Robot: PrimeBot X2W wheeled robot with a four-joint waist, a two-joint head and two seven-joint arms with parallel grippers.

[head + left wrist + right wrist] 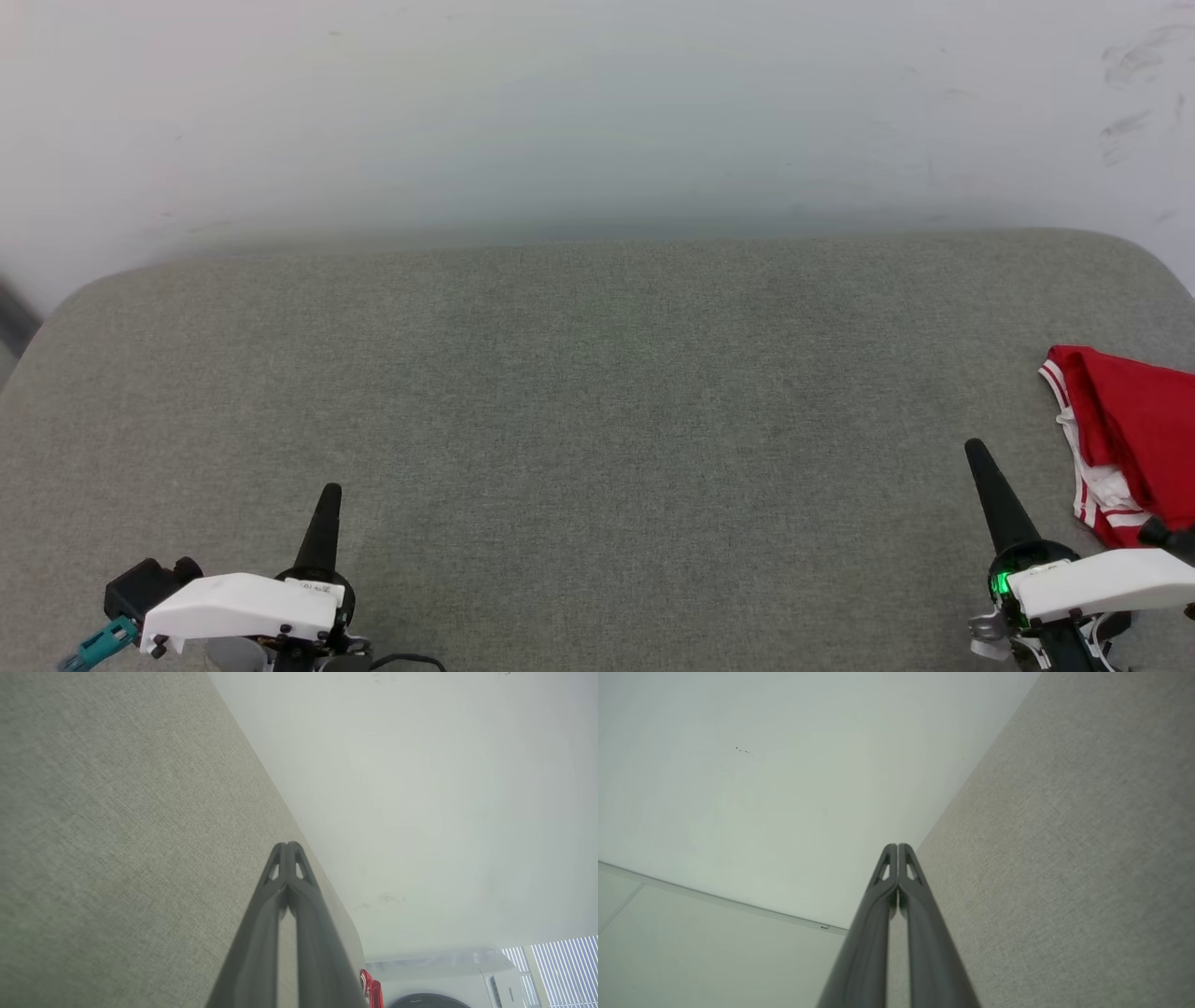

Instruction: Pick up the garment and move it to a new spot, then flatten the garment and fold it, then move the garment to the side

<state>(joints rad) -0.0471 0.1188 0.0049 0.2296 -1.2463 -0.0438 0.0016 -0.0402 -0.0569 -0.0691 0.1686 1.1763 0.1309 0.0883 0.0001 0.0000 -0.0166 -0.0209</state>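
Red garment (1134, 420) folded up at the right edge of the grey desk (597, 392), long axis running near to far, striped trim facing left. "Hisense" readable on the white appliance (467, 975) beyond the desk's end. Left tool (327, 504) and right tool (978, 457) pinched shut on nothing, low at the near corners, fingers pointing away, the right just beside the garment.

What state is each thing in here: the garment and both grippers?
garment: folded into a compact bundle, lying free at the right edge of the grey surface, partly cut off by the head view's edge.
left gripper: shut, holding nothing.
right gripper: shut, holding nothing, fingers apart from the garment.
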